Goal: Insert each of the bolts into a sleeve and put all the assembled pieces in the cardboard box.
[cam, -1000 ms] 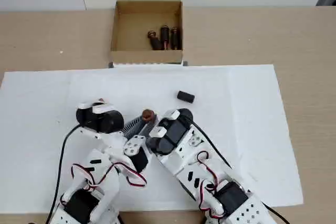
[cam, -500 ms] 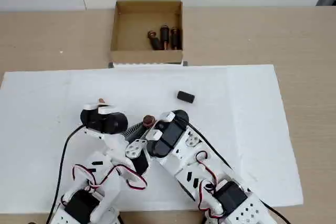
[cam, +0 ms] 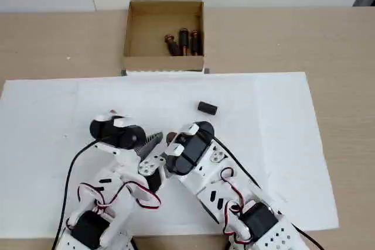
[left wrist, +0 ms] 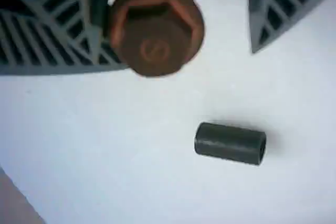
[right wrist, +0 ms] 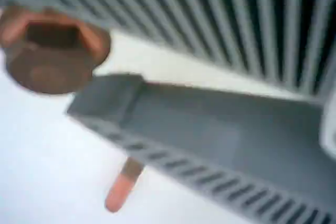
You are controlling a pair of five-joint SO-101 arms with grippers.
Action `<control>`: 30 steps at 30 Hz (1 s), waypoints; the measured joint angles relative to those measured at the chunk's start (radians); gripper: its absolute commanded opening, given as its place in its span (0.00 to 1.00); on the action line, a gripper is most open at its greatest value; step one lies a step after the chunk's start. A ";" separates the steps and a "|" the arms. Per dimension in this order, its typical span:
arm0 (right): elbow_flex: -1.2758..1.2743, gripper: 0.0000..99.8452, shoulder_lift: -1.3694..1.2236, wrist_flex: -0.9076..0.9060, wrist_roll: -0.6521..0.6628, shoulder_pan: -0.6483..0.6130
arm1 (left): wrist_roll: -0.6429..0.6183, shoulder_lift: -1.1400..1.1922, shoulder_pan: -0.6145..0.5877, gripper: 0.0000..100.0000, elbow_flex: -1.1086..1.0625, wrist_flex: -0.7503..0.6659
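A copper hex-head bolt (cam: 170, 138) hangs between the two arms at mid-sheet. My right gripper (cam: 174, 141) is shut on it. In the right wrist view the bolt head (right wrist: 52, 51) sits beside a grey finger (right wrist: 199, 124), and a copper rod end (right wrist: 122, 186) shows past that finger. My left gripper (left wrist: 178, 56) is open around the bolt head (left wrist: 156, 34), which lies against one finger (left wrist: 52, 30). A loose black sleeve (cam: 207, 108) lies on the paper just beyond both grippers, and it is also seen as the sleeve (left wrist: 230, 142) in the left wrist view.
The cardboard box (cam: 164, 63) stands at the table's far side and holds three assembled pieces (cam: 183, 42). White paper (cam: 281, 144) covers the work area, with free room to the right. A small reddish piece (cam: 111, 112) peeks out beside the left arm.
The bolt has come slightly nearer and to the right with the grippers. The left arm's wrist has shifted right towards the right arm.
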State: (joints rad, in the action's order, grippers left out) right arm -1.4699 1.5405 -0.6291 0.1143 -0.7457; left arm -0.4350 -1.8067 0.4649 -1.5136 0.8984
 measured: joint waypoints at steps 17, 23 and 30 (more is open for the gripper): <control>0.000 0.00 0.000 -0.018 -0.170 0.201 | 0.101 0.002 -0.153 0.01 0.178 0.117; 0.043 0.00 0.000 -0.184 -0.275 0.400 | 0.299 0.002 -0.367 0.01 0.126 0.117; 0.253 0.00 -0.094 -0.269 -0.281 0.423 | 0.390 0.002 -0.462 0.01 -0.026 0.117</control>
State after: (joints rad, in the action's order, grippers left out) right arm -1.2167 1.4469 -0.8976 -0.1665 -0.3222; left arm -0.0453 -1.8052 0.0031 -1.5397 1.0150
